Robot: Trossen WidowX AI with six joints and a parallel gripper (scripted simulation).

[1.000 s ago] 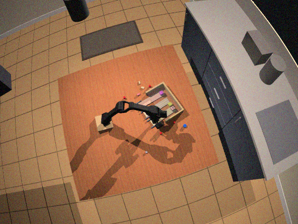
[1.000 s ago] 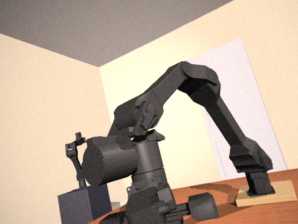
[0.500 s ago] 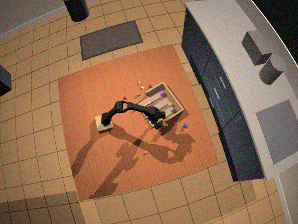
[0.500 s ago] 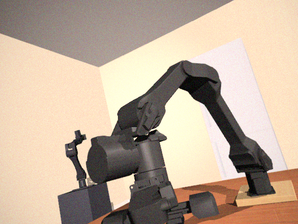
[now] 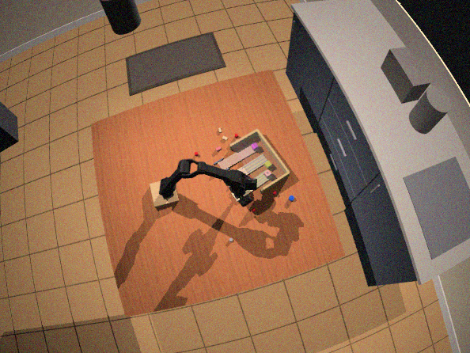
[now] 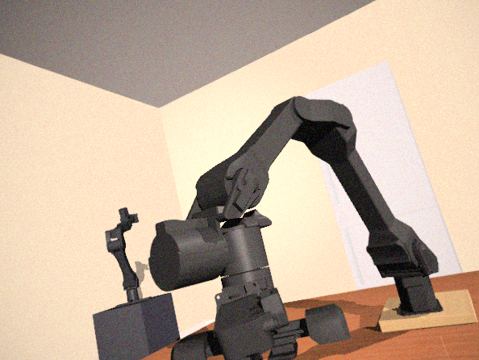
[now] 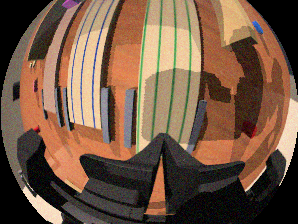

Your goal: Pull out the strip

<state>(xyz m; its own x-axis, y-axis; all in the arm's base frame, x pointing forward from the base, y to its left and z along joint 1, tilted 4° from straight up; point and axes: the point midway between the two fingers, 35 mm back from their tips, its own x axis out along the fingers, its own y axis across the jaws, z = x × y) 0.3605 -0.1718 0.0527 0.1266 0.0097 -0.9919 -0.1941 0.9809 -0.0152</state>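
My gripper (image 7: pixel 162 137) is shut, with nothing seen between its fingertips. It points down over the near end of the green-lined strip (image 7: pixel 167 55) (image 5: pixel 262 180); the height of the tips is hard to tell. A pink cube (image 5: pixel 267 173) with a small mark, seemingly the label, rests at that strip's far end. The blue-lined strip (image 7: pixel 89 65) (image 5: pixel 255 163) lies beside it, with a yellow-green cube (image 5: pixel 268 164) at its far end. A plain pinkish strip (image 7: pixel 52 85) (image 5: pixel 237 158) has a purple cube (image 5: pixel 255 146) (image 7: pixel 71 3) at its far end.
A low wooden wall (image 5: pixel 274 153) encloses the cubes' side. Grey upright guides (image 7: pixel 106 115) (image 7: pixel 129 117) flank the strips' near ends. A blue object (image 5: pixel 291 198) (image 7: pixel 257 26), a red block (image 5: pixel 275 192) and a small grey object (image 5: pixel 231 240) lie outside; several small blocks lie past the pinkish strip.
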